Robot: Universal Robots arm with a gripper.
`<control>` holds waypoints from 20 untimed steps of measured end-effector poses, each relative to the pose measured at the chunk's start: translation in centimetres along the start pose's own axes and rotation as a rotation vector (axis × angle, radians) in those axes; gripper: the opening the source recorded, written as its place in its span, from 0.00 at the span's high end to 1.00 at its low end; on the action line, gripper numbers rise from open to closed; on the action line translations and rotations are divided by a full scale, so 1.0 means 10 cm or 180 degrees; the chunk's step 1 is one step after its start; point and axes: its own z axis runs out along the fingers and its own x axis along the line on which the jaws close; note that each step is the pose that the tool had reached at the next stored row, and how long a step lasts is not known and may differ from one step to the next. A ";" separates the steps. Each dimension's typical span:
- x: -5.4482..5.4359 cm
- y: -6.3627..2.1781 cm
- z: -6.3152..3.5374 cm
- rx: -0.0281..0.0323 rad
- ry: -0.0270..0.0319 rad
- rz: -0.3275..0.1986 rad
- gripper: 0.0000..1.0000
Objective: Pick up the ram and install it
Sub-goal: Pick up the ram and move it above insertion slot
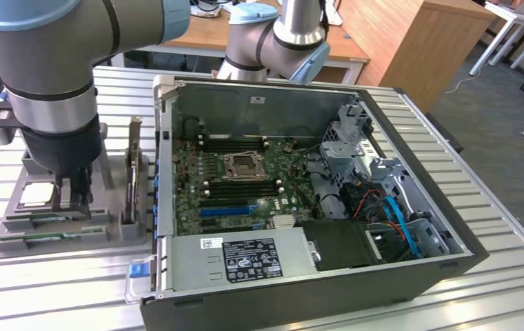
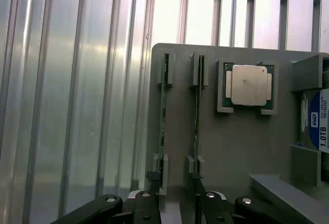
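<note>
Two rams stand on edge in slots of a grey holder tray (image 2: 236, 147): one ram (image 2: 163, 116) nearer the tray's edge and a second ram (image 2: 197, 116) beside it. In the exterior view they are thin green strips (image 1: 52, 220) at the tray's front. My gripper (image 2: 175, 196) hangs open just above the tray, at one end of the two sticks. One fingertip (image 2: 152, 185) lies close to the outer stick, the other close to the inner stick. Nothing is held. In the exterior view the gripper (image 1: 75, 201) is low over the tray (image 1: 23, 241), at that view's left.
A CPU chip (image 2: 249, 84) and a hard drive (image 2: 314, 126) also sit in the tray. The open computer case (image 1: 271, 276) lies at the exterior view's right, its motherboard (image 1: 234, 186) showing black memory slots (image 1: 240, 142). A ribbed metal table (image 2: 77, 106) lies beneath.
</note>
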 end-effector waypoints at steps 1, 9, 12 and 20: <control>0.00 0.000 0.000 0.0000 0.0000 0.0000 0.64; 0.00 0.000 0.000 0.0000 0.0000 0.0000 0.64; 0.00 -0.001 0.013 0.0001 -0.0001 0.0000 0.64; 0.00 -0.005 0.083 0.0000 0.0000 0.0000 0.64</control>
